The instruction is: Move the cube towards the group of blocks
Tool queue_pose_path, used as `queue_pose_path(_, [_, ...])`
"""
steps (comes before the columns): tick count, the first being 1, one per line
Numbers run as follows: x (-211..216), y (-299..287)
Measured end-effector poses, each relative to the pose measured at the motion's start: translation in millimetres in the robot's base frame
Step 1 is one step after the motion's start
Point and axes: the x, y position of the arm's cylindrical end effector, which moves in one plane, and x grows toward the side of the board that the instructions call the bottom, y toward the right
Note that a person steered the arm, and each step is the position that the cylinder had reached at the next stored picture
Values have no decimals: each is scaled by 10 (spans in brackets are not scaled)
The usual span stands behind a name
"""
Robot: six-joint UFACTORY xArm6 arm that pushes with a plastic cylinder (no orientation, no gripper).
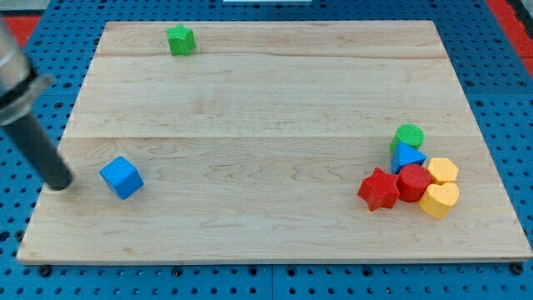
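A blue cube lies on the wooden board at the view's lower left. My tip rests on the board just to the cube's left, a short gap away. The group of blocks sits at the view's lower right: a green cylinder, a blue triangle, a red star, a red cylinder, a yellow hexagon and a yellow heart, all packed close together.
A green star-like block stands alone near the board's top left edge. The board lies on a blue perforated surface.
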Motion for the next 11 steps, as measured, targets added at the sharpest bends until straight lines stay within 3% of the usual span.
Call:
queue_pose_path(1, [238, 68])
queue_pose_path(3, [-107, 1485])
queue_pose_path(5, [-208, 819])
queue_pose_path(7, [-441, 1744])
queue_pose_path(10, [-519, 3809])
queue_pose_path(11, [-584, 3470])
